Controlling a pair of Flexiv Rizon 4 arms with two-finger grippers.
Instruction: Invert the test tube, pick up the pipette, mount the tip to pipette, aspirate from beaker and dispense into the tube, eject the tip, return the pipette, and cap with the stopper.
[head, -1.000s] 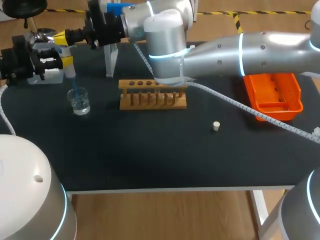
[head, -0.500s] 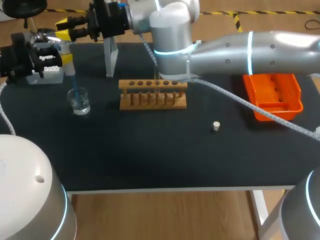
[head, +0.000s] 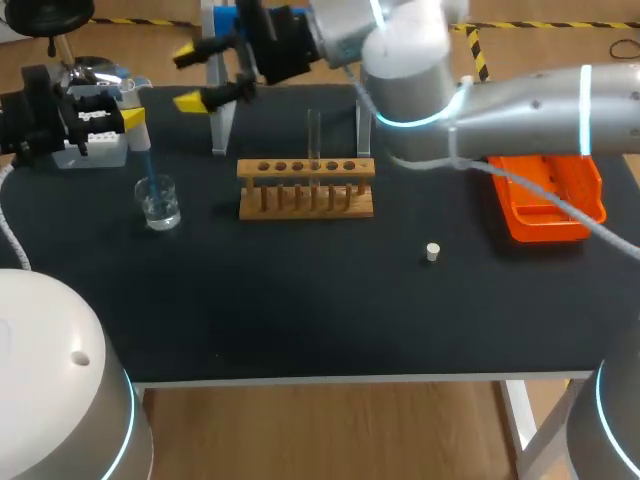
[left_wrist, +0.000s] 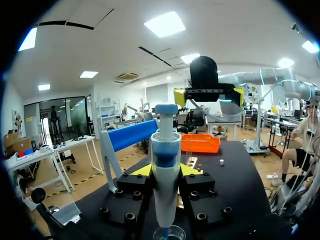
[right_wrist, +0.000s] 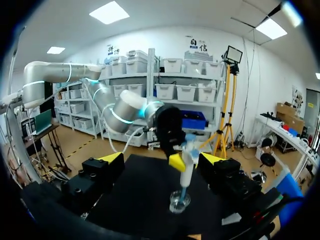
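Beaker, head view: glass beaker (head: 158, 203) at mid-left on the black table (head: 300, 300), clear liquid in it, with the pipette's blue tip (head: 148, 165) dipped in.
Left gripper, head view: left gripper (head: 128, 122) at upper left, clamped on the upright pipette (head: 138, 135).
Right gripper, head view: right gripper (head: 200, 75) at top, left of centre, fingers spread wide with nothing between them.
Rack: wooden rack (head: 305, 188) at centre, with one test tube (head: 314, 135) upright in a hole; its contents cannot be told.
Tray: orange tray (head: 548, 195) at right; its contents cannot be told.
Stopper: stopper (head: 432, 251) right of centre, alone on the table, apart from the rack.
Print: white label (head: 95, 117) on the left gripper, too small to read.
Left wrist view: pipette (left_wrist: 165, 200) gripped between the fingers, beaker (left_wrist: 169, 233) right under it, right gripper (left_wrist: 208, 96) ahead and wide open.
Right wrist view: own fingers wide apart; ahead, the pipette (right_wrist: 186, 170) stands in the beaker (right_wrist: 179, 201).
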